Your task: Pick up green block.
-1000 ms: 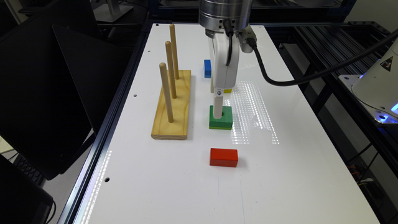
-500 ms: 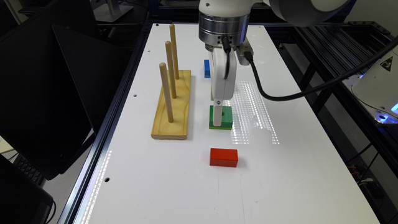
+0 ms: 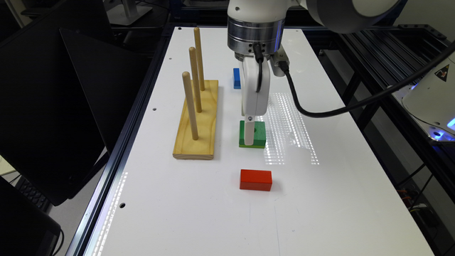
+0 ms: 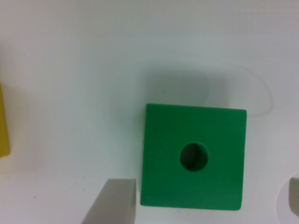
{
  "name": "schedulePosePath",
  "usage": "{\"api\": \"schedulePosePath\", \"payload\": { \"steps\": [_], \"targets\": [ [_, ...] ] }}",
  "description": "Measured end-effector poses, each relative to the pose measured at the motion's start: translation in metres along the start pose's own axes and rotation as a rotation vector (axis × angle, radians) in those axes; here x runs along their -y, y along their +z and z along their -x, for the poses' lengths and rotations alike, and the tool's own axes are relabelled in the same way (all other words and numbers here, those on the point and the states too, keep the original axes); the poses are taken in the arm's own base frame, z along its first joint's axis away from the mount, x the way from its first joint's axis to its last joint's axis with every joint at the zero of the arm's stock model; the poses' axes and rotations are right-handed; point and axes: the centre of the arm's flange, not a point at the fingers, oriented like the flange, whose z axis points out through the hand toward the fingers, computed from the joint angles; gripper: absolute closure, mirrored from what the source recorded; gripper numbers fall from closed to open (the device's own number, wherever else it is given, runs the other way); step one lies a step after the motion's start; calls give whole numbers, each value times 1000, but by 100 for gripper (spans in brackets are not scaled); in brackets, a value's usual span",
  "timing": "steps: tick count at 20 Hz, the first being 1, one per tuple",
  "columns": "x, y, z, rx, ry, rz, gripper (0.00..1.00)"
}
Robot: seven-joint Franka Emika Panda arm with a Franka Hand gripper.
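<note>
the gripper (image 3: 250, 139) hangs straight down over the green block (image 3: 253, 133), which lies flat on the white table (image 3: 199, 209) between the wooden peg stand (image 3: 196, 119) and the glare patch, with the red block (image 3: 256, 180) nearer the camera. in the wrist view the green block (image 4: 194, 161) sits between the two fingers (image 4: 112, 203) — spread wider than the block, gripping nothing. this looks like the final lowering before the grasp; the next move calls for dropping until the pads flank the block's sides, then closing — squarely, so it doesn't twist.
</note>
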Motion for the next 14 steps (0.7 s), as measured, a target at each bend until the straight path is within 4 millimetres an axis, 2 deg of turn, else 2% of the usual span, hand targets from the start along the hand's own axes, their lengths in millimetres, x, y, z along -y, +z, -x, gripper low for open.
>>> {"api": "schedulePosePath", "payload": {
  "steps": [14],
  "targets": [
    [-1, 7, -2, -3, 4, -6, 0]
  ]
}}
